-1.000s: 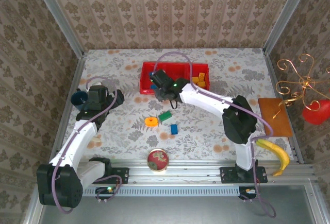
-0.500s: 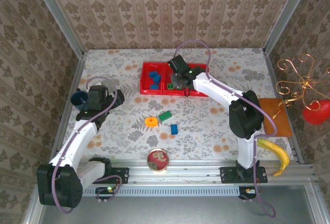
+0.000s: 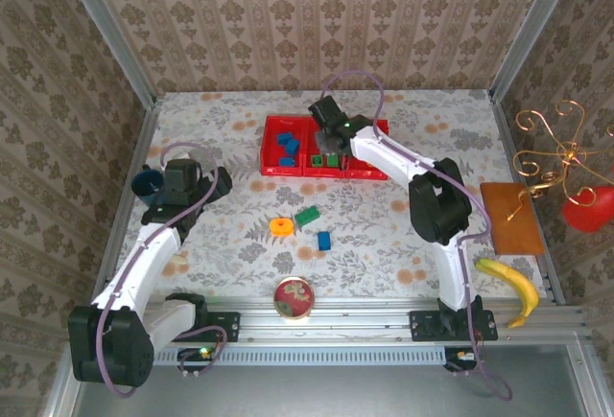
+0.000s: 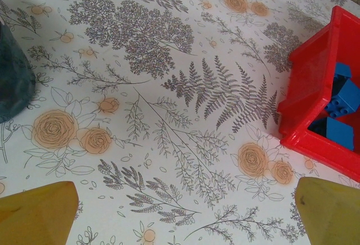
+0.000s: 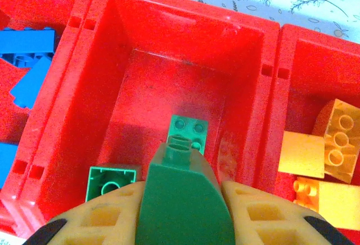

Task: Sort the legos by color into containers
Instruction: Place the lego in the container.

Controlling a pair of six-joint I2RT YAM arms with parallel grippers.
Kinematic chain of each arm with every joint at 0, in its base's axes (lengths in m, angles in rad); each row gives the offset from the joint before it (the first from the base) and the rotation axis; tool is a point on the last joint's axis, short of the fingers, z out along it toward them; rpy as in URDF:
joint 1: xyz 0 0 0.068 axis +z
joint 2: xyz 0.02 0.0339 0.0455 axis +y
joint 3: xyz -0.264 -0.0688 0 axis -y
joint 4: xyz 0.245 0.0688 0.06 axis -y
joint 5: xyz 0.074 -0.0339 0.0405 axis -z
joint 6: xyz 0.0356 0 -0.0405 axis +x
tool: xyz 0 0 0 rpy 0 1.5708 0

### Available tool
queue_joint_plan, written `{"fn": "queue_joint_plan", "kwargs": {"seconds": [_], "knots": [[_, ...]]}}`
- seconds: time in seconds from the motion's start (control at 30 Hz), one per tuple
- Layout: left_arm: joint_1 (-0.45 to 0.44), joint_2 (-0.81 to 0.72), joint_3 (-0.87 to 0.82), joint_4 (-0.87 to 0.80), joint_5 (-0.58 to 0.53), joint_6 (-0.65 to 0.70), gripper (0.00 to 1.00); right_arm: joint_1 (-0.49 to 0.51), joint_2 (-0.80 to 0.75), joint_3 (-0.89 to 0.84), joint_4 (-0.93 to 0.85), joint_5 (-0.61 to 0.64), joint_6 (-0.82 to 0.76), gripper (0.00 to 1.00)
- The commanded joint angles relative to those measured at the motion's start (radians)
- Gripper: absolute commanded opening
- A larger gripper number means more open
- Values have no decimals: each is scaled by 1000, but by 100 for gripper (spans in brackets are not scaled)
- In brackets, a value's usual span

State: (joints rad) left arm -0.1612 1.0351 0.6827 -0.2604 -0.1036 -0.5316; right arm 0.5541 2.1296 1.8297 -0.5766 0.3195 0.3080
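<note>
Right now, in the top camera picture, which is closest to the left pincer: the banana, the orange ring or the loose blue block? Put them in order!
Starting from the left pincer:
1. orange ring, on the table a bit to its right.
2. blue block, further right, past the ring.
3. banana, far off on the right side.

I am holding my right hand (image 3: pixel 328 146) over the middle compartment of the red tray (image 3: pixel 286 172), arm stretching far forward, fingers clamping a green block (image 5: pixel 183 197). My left hand (image 4: pixel 183 217) is hovering well left of the tray, jaws gaping wide.
</note>
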Motion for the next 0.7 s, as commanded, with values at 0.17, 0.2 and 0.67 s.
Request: {"fn": "queue_joint_plan", "kwargs": {"seconds": [0.17, 0.2, 0.67], "knots": [[9, 8, 11, 3, 19, -8, 100, -11, 110, 152, -59, 15, -46, 47], [9, 8, 11, 1, 21, -8, 100, -11, 116, 164, -64, 15, -47, 50], [9, 5, 20, -17, 19, -1, 100, 10, -53, 43, -80, 19, -22, 63]]}}
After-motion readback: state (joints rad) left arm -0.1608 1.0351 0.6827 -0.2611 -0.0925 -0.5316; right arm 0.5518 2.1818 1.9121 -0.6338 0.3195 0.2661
